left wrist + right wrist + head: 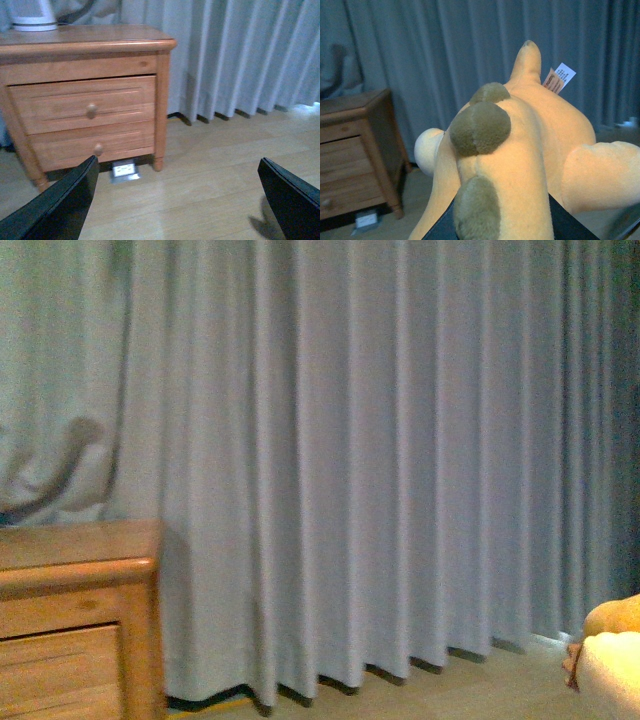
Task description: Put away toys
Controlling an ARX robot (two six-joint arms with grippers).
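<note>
The orange plush toy (520, 150), with olive spots down its back and a paper tag (559, 79) near its tail, is up off the floor (210, 175). It is well apart from the wooden nightstand (85, 100), off to its right as the robot faces the curtain (350, 440). The right claw (505, 229) grasps it from below, its dark jaws pressed into either side of the soft body. The left claw (177, 165) hangs low in front of the nightstand's two drawers, released, its black fingers (65, 205) spread wide. A floor socket (125, 170) lies under the nightstand's front edge and a white object (32, 17) stands on top.
</note>
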